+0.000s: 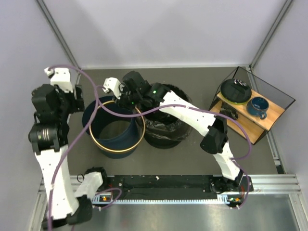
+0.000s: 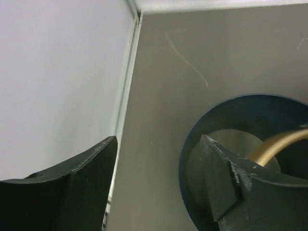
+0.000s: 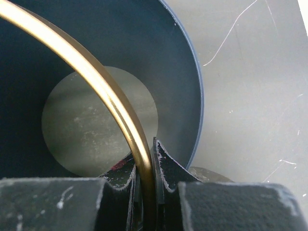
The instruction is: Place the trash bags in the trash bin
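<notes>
Right gripper (image 3: 144, 166) is pinching, jaws nearly closed, the rim of the dark navy cylindrical gold-rimmed trash bin (image 1: 113, 135). Left gripper (image 2: 159, 144) is hanging wide open, empty, beside it. Crinkly glossy black plastic trash bags (image 1: 163, 129) are sitting just right of the bin.

Trash bin (image 1: 114, 134) just left of black trash bags (image 1: 166, 132); right arm (image 1: 192, 115) stretched over bags to bin rim.

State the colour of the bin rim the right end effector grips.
Gold rim on the navy trash bin; clearest in the right wrist view.
</notes>
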You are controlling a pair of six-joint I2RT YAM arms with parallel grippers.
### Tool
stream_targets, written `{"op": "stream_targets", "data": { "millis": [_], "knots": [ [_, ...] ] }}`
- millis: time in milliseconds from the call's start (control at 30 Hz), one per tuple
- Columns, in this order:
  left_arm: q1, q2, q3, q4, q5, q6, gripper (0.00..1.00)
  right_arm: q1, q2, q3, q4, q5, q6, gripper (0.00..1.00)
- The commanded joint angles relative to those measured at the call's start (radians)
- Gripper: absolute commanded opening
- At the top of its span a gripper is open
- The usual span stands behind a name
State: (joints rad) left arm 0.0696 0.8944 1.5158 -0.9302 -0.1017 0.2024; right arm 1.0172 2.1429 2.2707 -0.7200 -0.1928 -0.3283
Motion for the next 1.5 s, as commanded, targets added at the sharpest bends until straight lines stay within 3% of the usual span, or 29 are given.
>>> {"op": "stream_targets", "data": {
  "millis": [0,33,67,133,267,400,533,733,833,967,1267,1467],
  "knots": [
    [0.286,0.136,0.046,-0.082,0.331,-0.09,0.71,-0.003,-0.035,0.036,-0.048,0.001,0.04,0.0],
    [0.4,0.162,0.044,-0.094,0.45,-0.081,0.66,-0.005,-0.035,0.044,-0.048,0.001,0.04,0.0],
    [0.438,0.193,0.044,-0.11,0.497,-0.064,0.57,-0.005,-0.034,0.052,-0.048,0.003,0.04,0.0],
    [0.507,0.27,0.04,-0.176,0.63,0.001,0.55,-0.005,-0.02,0.088,-0.05,0.006,0.044,0.0],
    [0.513,0.296,-0.037,-0.196,0.715,0.106,0.61,-0.005,0.008,0.15,-0.05,0.03,0.041,0.0],
    [0.513,0.233,-0.198,-0.089,0.73,0.149,0.59,-0.003,0.034,0.203,-0.049,0.041,0.02,0.0],
    [0.512,0.221,-0.255,-0.09,0.847,0.225,0.58,-0.005,0.074,0.234,-0.047,0.052,-0.006,0.0],
    [0.512,0.187,-0.287,-0.101,0.828,0.272,0.56,-0.005,0.12,0.257,-0.045,0.061,-0.049,0.0],
    [0.516,0.172,-0.298,-0.07,0.789,0.221,0.58,-0.005,0.115,0.217,-0.042,0.065,-0.078,0.07],
    [0.526,0.167,-0.321,-0.078,0.815,0.223,0.58,-0.011,0.138,0.23,-0.042,0.079,-0.094,0.08],
    [0.526,0.176,-0.336,-0.091,0.936,0.249,0.56,-0.012,0.169,0.239,-0.041,0.072,-0.089,0.28],
    [0.527,0.182,-0.342,-0.104,0.896,0.262,0.56,-0.019,0.183,0.248,-0.03,0.096,-0.089,0.36]
  ]
}}
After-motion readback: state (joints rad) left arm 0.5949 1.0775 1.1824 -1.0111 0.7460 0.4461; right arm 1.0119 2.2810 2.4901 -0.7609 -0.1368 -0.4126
